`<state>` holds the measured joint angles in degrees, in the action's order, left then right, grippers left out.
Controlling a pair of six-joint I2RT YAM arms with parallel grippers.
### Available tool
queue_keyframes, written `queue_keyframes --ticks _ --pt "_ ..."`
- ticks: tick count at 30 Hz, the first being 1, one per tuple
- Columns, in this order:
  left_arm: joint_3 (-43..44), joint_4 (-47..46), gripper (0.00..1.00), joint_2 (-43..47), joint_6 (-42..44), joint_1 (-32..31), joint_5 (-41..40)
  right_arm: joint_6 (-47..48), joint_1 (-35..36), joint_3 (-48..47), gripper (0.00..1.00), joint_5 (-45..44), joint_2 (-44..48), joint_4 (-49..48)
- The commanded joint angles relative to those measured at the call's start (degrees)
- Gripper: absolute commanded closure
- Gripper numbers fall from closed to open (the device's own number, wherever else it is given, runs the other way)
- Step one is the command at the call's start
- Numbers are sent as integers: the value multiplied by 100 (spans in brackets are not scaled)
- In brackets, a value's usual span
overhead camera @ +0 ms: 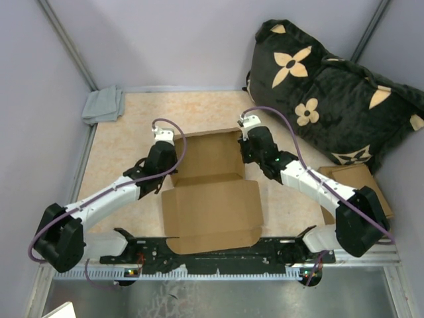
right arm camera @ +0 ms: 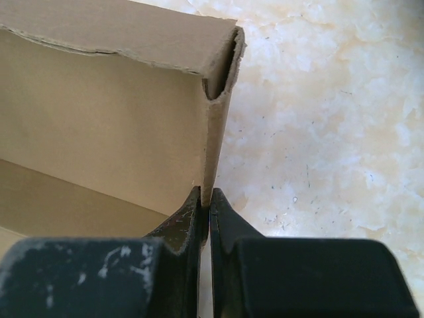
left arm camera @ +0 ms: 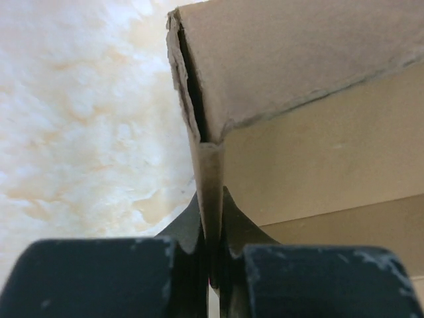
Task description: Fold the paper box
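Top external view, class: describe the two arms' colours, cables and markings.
The left arm and right arm have white links and black joints. A purple cable runs along each. A green light shows on the right arm. The left gripper and right gripper are black and scuffed.

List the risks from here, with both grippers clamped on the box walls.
1. The left gripper and right gripper each pinch only a thin wall edge of the paper box; either could slip off.
2. The corner by the left gripper looks frayed, so pulling may tear it.
3. Uneven pulls could skew the box.
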<state>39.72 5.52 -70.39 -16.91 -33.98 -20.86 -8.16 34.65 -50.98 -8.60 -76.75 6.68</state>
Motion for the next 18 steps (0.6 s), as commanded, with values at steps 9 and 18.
queue_keyframes --ticks 9,18 --pt "-162 -1257 100 73 1073 -1505 -3256 -396 142 -109 92 -298 71 -303" --pt "-1578 -3296 100 775 1077 -1497 -2871 -363 143 11 67 -26 -8 -269"
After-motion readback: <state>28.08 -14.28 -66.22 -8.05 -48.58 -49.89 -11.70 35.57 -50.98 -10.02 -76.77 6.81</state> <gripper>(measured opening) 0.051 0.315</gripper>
